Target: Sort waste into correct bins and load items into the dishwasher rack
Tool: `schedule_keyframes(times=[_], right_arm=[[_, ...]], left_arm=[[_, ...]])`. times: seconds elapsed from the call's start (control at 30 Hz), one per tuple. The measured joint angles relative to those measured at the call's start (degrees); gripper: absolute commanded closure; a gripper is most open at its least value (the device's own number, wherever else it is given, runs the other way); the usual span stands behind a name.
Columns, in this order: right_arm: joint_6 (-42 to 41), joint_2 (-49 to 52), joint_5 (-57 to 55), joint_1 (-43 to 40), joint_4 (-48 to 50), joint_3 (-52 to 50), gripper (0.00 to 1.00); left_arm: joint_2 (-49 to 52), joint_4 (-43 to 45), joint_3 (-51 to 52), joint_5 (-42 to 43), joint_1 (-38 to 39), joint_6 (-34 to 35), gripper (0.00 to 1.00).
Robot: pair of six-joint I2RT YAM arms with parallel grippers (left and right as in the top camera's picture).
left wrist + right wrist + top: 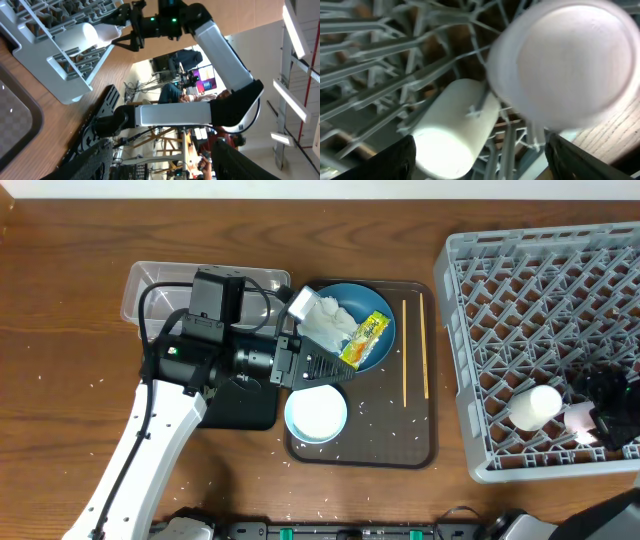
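My left gripper (318, 366) hovers open at the near-left rim of the blue plate (385, 355). The plate carries crumpled white tissue (322, 318) and a yellow-green wrapper (366, 338). In the left wrist view its fingers (95, 160) stand wide apart with nothing between them. A white bowl (316, 413) and two chopsticks (405, 350) lie on the brown tray, with rice grains (385, 420) scattered about. My right gripper (592, 412) is open inside the grey rack (540, 300). It sits over a pale cup (450, 130) lying on its side and a pink cup (565, 65) beside it.
The clear tub (150, 285) sits at the back left. The black tray (250, 408) is largely covered by my left arm. The brown serving tray (425, 445) lies between that arm and the rack. Loose grains dot the wood near the front edge.
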State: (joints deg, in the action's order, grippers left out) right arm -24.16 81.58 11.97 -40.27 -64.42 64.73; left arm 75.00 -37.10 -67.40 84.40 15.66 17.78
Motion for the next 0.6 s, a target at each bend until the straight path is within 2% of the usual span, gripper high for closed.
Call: schedule_keyframes(times=[0.13,0.3,0.4,0.5,0.6], right_arm=[[2.56,-4.02,4.09,0.02,-0.7,1.79,0.18],[6.58,-12.41,9.57,1.99,-2.75,2.14,0.17],[10.23,-16.98,13.81,4.46,-4.11,2.27,0.15],[14.36,-21.73,19.15,8.2,-4.63,2.4,0.13],[16.5,-25.62,22.27,12.04,-4.76,2.43,0.12]], left_arm=[[0.0,-0.37,0.0,-2.03,0.35,-0.48,0.33],[0.0,-5.64,0.0,-11.3,2.56,-1.73,0.33],[0.0,-11.41,-0.04,-22.75,4.81,-2.6,0.34],[0.11,-16.41,-0.02,-40.68,9.03,-2.99,0.34],[0.61,-17.33,0.31,-56.0,12.96,-2.51,0.37]])
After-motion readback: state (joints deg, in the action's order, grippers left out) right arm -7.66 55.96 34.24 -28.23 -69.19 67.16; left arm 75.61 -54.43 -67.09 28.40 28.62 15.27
